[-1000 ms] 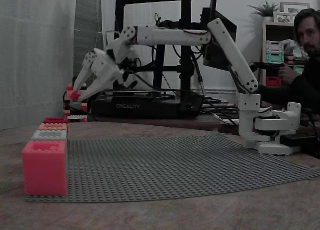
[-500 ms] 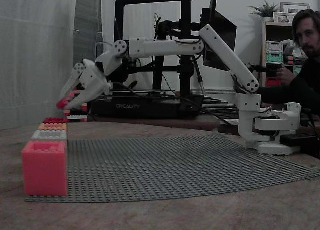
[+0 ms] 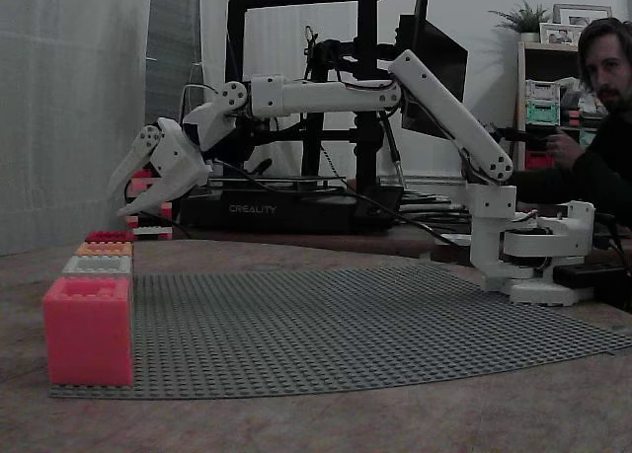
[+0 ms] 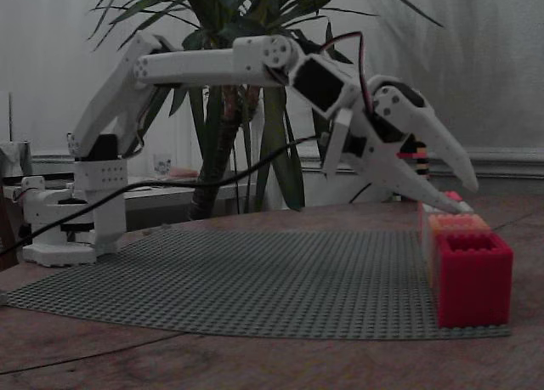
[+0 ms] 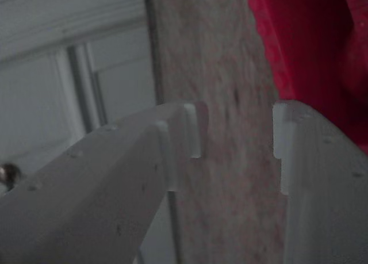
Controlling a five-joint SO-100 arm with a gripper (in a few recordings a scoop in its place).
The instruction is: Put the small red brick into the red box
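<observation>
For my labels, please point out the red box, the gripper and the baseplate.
red box (image 4: 473, 290): a fixed view, front wall.
gripper (image 3: 120, 202): a fixed view, between fingertips.
baseplate (image 3: 375, 315): a fixed view, bare middle.

The room is dim and greyish: a pale curtain (image 3: 74, 108) hangs at the left of a fixed view, and behind the brown table (image 3: 326, 423) stands a black-framed machine (image 3: 301, 98) (its base reads CREALITY) before a light wall. At the right of that view a person (image 3: 597, 117) sits beside a shelf (image 3: 543, 98) with coloured bins, a small plant (image 3: 523, 19) and picture frames on top. In another fixed view a large leafy plant (image 4: 246, 84) rises before a pale curtain (image 4: 476, 59).
</observation>
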